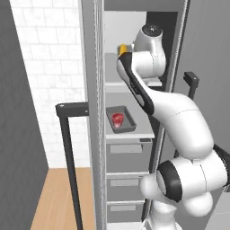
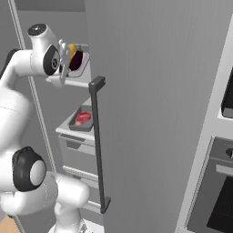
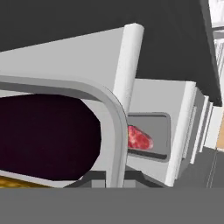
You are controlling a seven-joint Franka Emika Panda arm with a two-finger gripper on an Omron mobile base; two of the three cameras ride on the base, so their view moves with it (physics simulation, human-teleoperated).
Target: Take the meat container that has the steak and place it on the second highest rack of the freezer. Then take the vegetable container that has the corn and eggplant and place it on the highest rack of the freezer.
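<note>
A: Gripping the vegetable container (image 2: 78, 63) by its rim, the claw (image 2: 63, 68) is pinching the tray's near edge up at the top shelf of the freezer (image 1: 130, 130). The rim (image 3: 114, 127) is running right between the fingertips in the hand view.

B: Contents?

A: A dark purple eggplant (image 3: 43, 135) is lying inside the tray, and the corn (image 1: 121, 48) is showing as a yellow bit just beside it. In the right base view the tray is sitting tilted at the shelf edge; I cannot tell if it is resting on the board or hanging in the grip.

B: Other tray?

A: The meat container (image 1: 121, 119) is sitting flat on the next shelf down, steak (image 1: 117, 118) lying in its middle. In the hand view it is showing below and beyond the held tray.

B: Anything else?

A: The freezer door (image 2: 150, 113) is standing open on the right, its dark bar handle (image 2: 98, 145) running down the edge. An oven (image 2: 218, 195) is sitting further right.
</note>
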